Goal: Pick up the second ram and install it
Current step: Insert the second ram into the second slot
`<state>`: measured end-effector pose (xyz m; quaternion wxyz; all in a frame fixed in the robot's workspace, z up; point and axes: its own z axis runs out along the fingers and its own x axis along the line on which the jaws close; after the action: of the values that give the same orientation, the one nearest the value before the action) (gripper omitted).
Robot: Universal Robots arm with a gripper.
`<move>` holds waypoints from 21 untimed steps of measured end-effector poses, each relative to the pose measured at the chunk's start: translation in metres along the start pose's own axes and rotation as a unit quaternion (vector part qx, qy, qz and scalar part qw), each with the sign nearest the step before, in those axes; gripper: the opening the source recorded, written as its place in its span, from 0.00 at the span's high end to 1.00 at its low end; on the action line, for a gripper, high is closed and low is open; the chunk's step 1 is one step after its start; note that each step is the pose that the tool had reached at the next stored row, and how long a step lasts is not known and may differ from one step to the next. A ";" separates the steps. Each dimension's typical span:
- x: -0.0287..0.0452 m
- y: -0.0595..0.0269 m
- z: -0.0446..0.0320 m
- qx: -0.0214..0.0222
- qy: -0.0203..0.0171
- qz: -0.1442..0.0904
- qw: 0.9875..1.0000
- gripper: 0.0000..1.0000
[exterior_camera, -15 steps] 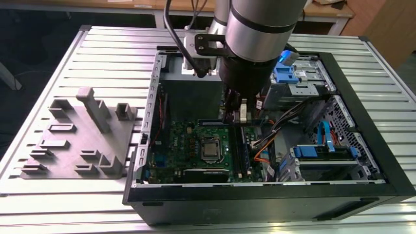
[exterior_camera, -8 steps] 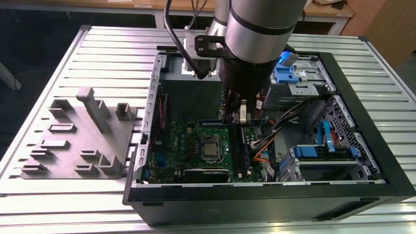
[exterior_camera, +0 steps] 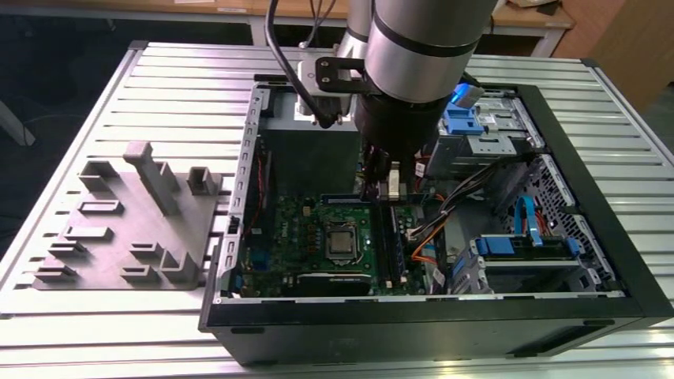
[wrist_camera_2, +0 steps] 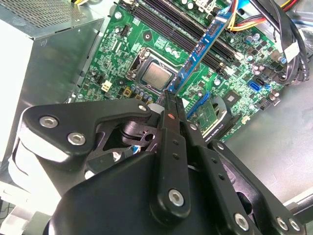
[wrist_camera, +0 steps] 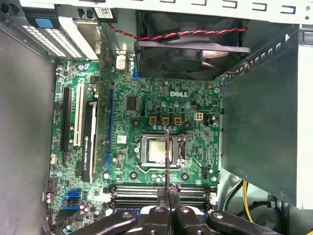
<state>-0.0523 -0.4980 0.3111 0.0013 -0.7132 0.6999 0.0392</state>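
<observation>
Your gripper is pressed together on the second ram. It pinches the blue-green stick so that it juts out past the fingertips. By my reading the pick-up is done and you are in the aligning part of the install.

In the first wrist view the stick shows edge-on as a thin dark line crossing the processor. It looks to be held clear of the motherboard and not seated in anything.

The long black memory sockets lie just beside the processor. In both wrist views the stick's length runs across their line, not along it. I judge that seating it calls for bringing its edge parallel to a free socket and squarely over it. After that it needs a straight, even press. I cannot tell from here whether the socket latches are open.

In the exterior view the arm comes down steeply from above. Its wrist points into the open case, with the gripper hanging near the processor, toward the exterior view's right of it. The case lies on the slatted table.
</observation>
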 end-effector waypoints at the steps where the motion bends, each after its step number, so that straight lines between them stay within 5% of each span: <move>1: 0.0000 0.0000 0.0000 0.000 0.000 0.001 1.000 0.92; 6: 0.0000 0.0000 0.0002 0.002 -0.002 0.030 1.000 0.92; 11: 0.0000 0.0000 0.0006 0.004 -0.004 0.072 0.997 0.92; 16: 0.0000 -0.0001 0.0009 0.007 -0.006 0.114 0.993 0.92; 21: 0.0001 -0.0001 0.0018 0.009 -0.008 0.159 0.987 0.92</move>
<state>-0.0523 -0.4980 0.3092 0.0075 -0.5921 0.8049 0.0385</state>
